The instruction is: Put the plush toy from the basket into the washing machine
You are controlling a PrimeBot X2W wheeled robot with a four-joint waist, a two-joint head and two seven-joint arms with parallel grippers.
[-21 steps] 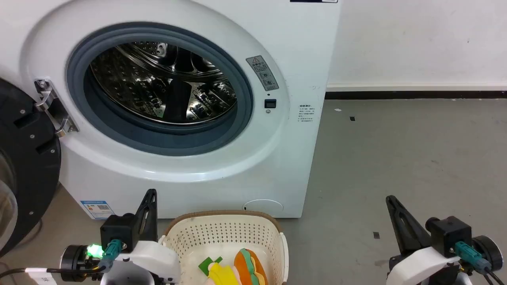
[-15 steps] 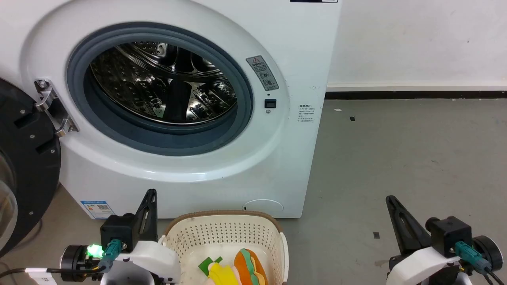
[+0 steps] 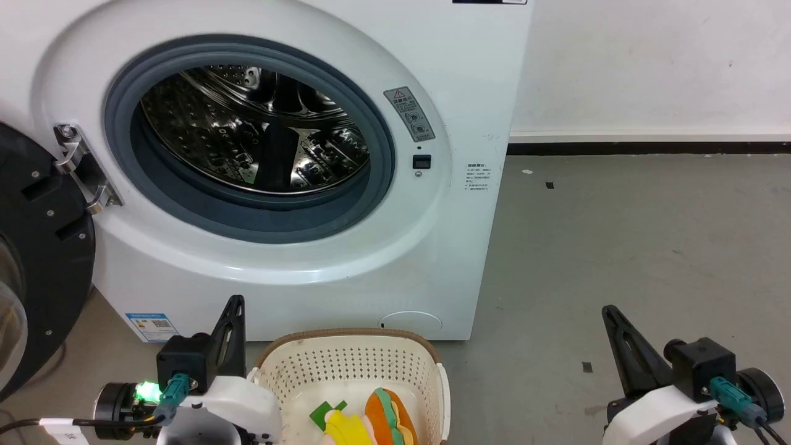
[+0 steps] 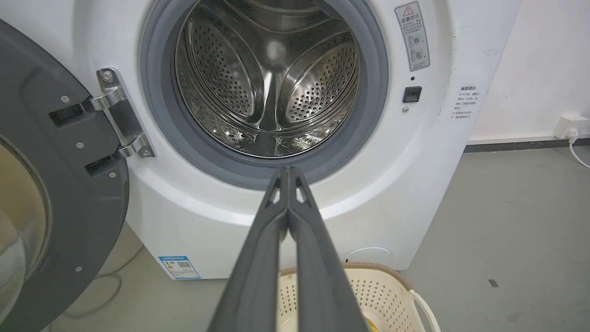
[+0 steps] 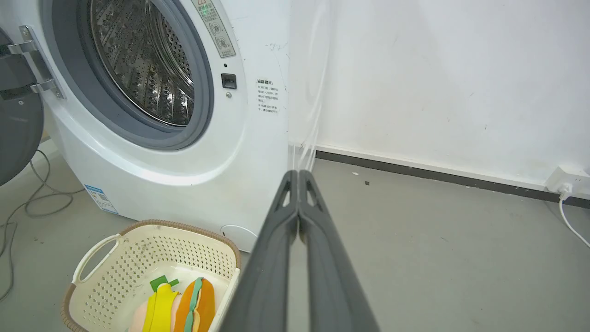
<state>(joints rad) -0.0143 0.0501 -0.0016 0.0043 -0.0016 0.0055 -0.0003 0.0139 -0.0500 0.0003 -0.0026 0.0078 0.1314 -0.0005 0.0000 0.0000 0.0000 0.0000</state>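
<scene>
**Toy in the basket, both claws shut**

From the head we see the washing machine (image 3: 476, 93) at the far left, its door (image 3: 37, 266) swung open to the left and the steel drum (image 3: 259, 136) in plain view. The basket (image 3: 346, 335) sits on the grey floor (image 3: 618, 247) just in front of the machine. The plush toy (image 3: 371, 423) lies inside it, orange part towards the right wall. Our left claw (image 3: 235, 301) stands just left of the basket, and our right claw (image 3: 609, 311) is well apart to the right, over the floor.

Along the left wrist, we find that claw's two fingers pressed together, gripping no object, tips in line with the lower edge of the grey ring. The basket's far rim shows beneath them.

Along the right wrist, the fingers likewise meet tip to tip, pointing at the foot of the white wall (image 5: 438, 69) right of the machine. The toy rests in the basket at the near left, apart from the fingers. A cable (image 5: 41, 203) lies on the floor left of the machine.
</scene>
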